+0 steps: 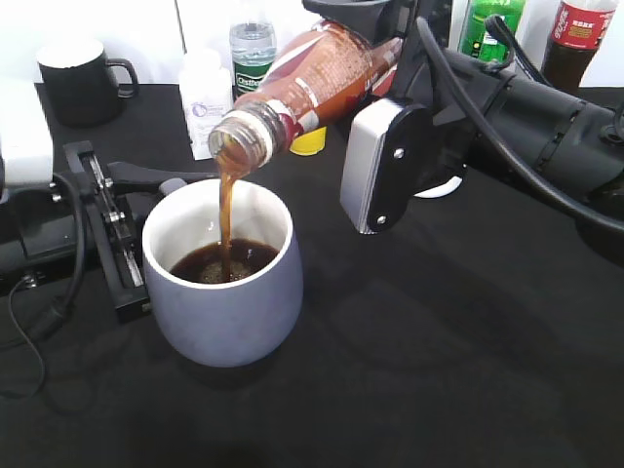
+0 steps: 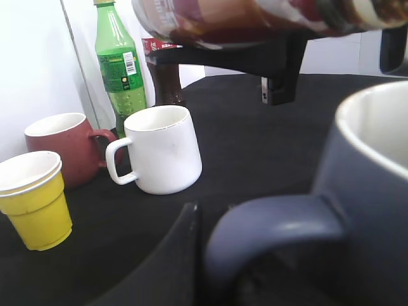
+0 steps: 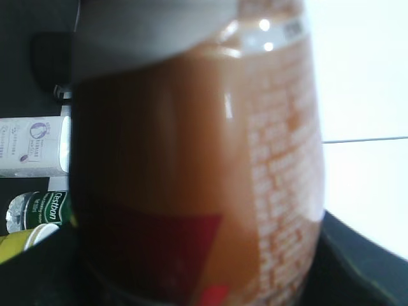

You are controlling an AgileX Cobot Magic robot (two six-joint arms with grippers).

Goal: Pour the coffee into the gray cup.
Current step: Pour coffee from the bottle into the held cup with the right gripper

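Observation:
The gray cup point(image 1: 224, 292) is held up over the black table, partly filled with dark coffee. The coffee bottle point(image 1: 312, 83) is tilted mouth-down above it, and a brown stream falls from its open neck into the cup. My right gripper point(image 1: 387, 51) is shut on the bottle's lower body; the bottle point(image 3: 204, 159) fills the right wrist view and hides the jaws. My left gripper point(image 1: 146, 185) is at the cup's handle. In the left wrist view one finger point(image 2: 185, 248) lies against the handle point(image 2: 274, 223), and the bottle point(image 2: 255, 19) passes overhead.
A black mug point(image 1: 80, 80), white bottle point(image 1: 207, 97), water bottle point(image 1: 253, 49), green bottle point(image 1: 490, 24) and cola bottle point(image 1: 575, 39) stand at the back. The left wrist view shows a white mug point(image 2: 162, 150), red mug point(image 2: 64, 146) and stacked yellow cups point(image 2: 35, 197).

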